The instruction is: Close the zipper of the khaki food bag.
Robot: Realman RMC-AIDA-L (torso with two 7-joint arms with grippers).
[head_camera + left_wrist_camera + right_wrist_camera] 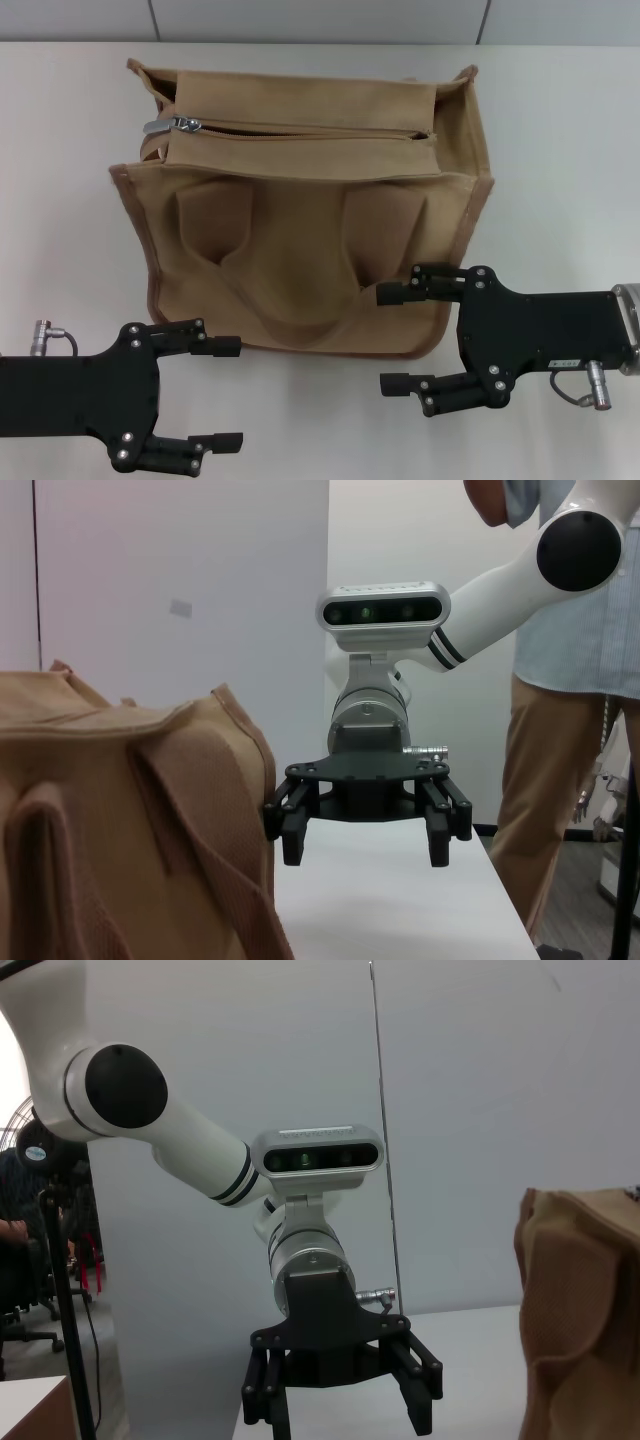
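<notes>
Tan canvas fills the middle of the head view: the khaki food bag [300, 210] stands on the white worktop [560, 150], its front face with one soft loop handle [300, 260] drooping toward the robot. Along its top panel runs the zipper [300, 131], a long line from 9 o'clock to 3 o'clock across the bag's top. The silver slider and pull tab [172, 125] sit at the 9 o'clock end of that line, and the two canvas flaps lie close together along the zip line (whether the teeth are meshed cannot be told from here).

At about 7 o'clock from the bag, the left gripper [228, 393] hovers low over the worktop just off the bag's near left corner, its jaws spread wide with nothing between them, fingers pointing toward 3 o'clock. The right gripper [392, 338] is at about 5 o'clock from the bag, near its near right corner, fingers pointing toward 9 o'clock; its jaws are also parted and empty, and the upper finger [405, 291] overlaps the bag's front face near the lower right edge.

The left wrist view shows the right gripper [365, 852] with one finger touching or just beside the bag's piped corner. The right wrist view shows the left gripper [345, 1422] apart from the bag [585, 1310].
</notes>
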